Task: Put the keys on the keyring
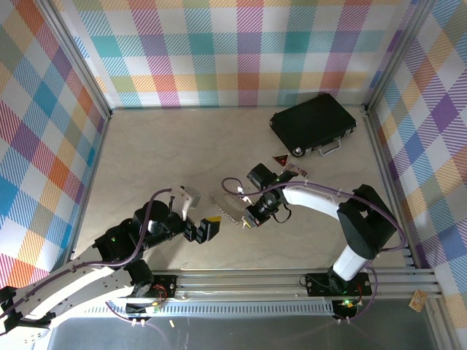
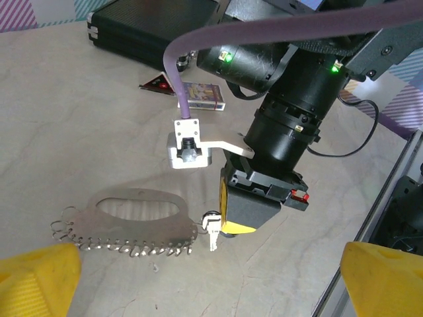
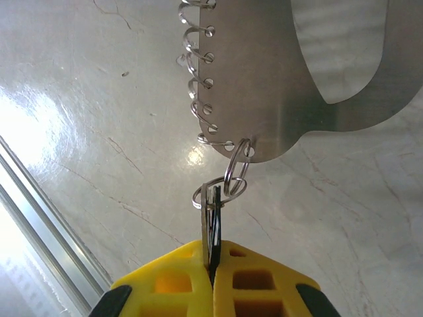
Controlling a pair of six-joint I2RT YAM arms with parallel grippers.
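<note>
The pale marbled table [image 1: 168, 153] carried everything. A black rectangular hard case [image 1: 312, 122] lay at the far right, well beyond the flat silver metal plate with an oval cut-out [image 2: 135, 218]. That plate lay flat on the table in front of the two arms, and a row of wire split rings [image 3: 198, 86] hung through holes along one of its edges.

The left gripper [image 1: 202, 230] hovered just near-left of the plate. Its yellow fingers [image 2: 36, 277] were spread wide apart with nothing between them.

The right gripper [image 3: 213, 254] pointed down at the plate's right end. Its yellow fingers [image 3: 165, 284] were pressed together on a small bunch of flat silver-grey keys [image 3: 213, 221], which were held on edge.

A small patterned card [image 2: 201, 96] and a small red triangular piece [image 2: 157, 82] lay between the plate and the case, close to each other.

The keys [image 2: 213, 234] sat just off the plate's corner. Their upper ends met a small ring [image 3: 206, 193] that overlapped the end ring [image 3: 236, 173] through the plate's last hole. Whether the keys were fully threaded on could not be told.
</note>
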